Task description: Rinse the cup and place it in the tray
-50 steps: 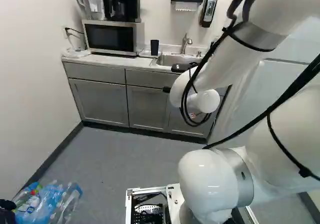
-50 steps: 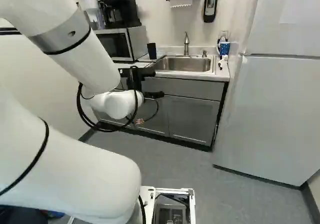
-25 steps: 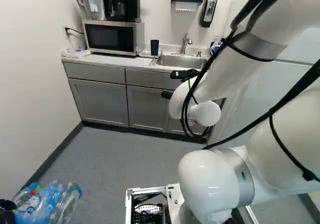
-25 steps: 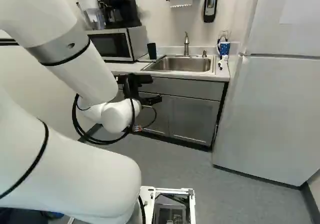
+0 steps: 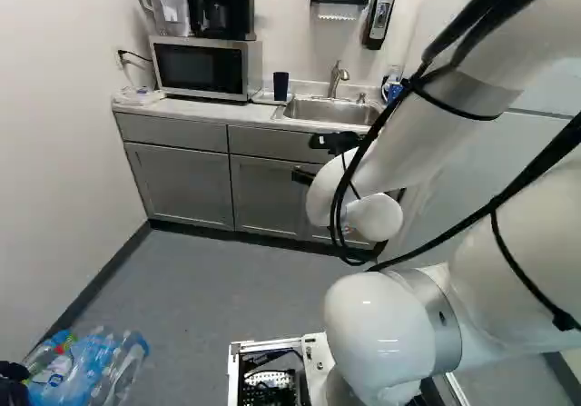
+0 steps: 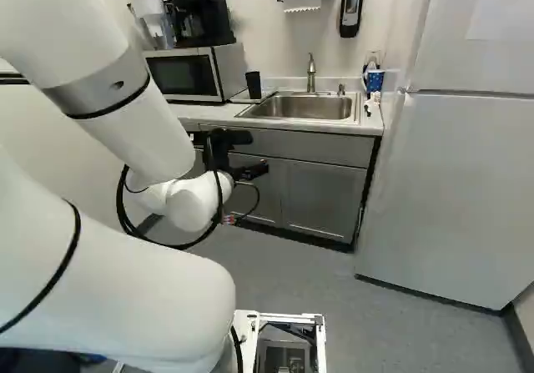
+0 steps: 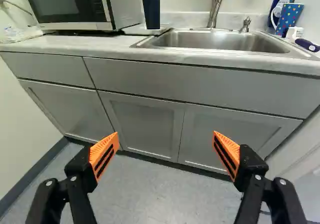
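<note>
A dark cup (image 7: 151,11) stood on the tray (image 7: 142,31) beside the sink (image 7: 215,41), probably so it could drain; the gripper (image 7: 165,133) hung before the cabinets (image 7: 145,124), fingers wide apart, empty.

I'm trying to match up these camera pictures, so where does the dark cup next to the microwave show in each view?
Left base view: the dark cup is in the upper part, near the middle, between the microwave and the sink.
Right base view: upper part, just left of the middle, right of the microwave.
Wrist view: ahead of the gripper, beside the microwave on its sink side.
Shared landmark: the faucet behind the sink.
</note>
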### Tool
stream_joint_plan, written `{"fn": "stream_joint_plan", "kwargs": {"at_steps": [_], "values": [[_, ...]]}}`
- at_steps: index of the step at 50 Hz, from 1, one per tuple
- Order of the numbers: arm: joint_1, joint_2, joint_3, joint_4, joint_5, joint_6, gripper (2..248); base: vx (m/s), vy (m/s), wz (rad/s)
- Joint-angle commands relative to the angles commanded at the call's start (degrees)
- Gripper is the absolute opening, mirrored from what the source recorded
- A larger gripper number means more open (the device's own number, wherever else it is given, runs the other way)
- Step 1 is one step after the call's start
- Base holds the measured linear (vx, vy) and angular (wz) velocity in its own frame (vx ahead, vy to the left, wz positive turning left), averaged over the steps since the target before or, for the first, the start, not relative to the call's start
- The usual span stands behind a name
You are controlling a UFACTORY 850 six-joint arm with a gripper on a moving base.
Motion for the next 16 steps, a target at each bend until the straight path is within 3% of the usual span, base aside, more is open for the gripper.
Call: {"fn": "stream_joint_plan", "kwargs": {"at_steps": [16], "values": [[0.0, 0.0, 0.1, 0.0, 0.1, 0.0, 247, 0.0, 0.0, 0.0]]}}
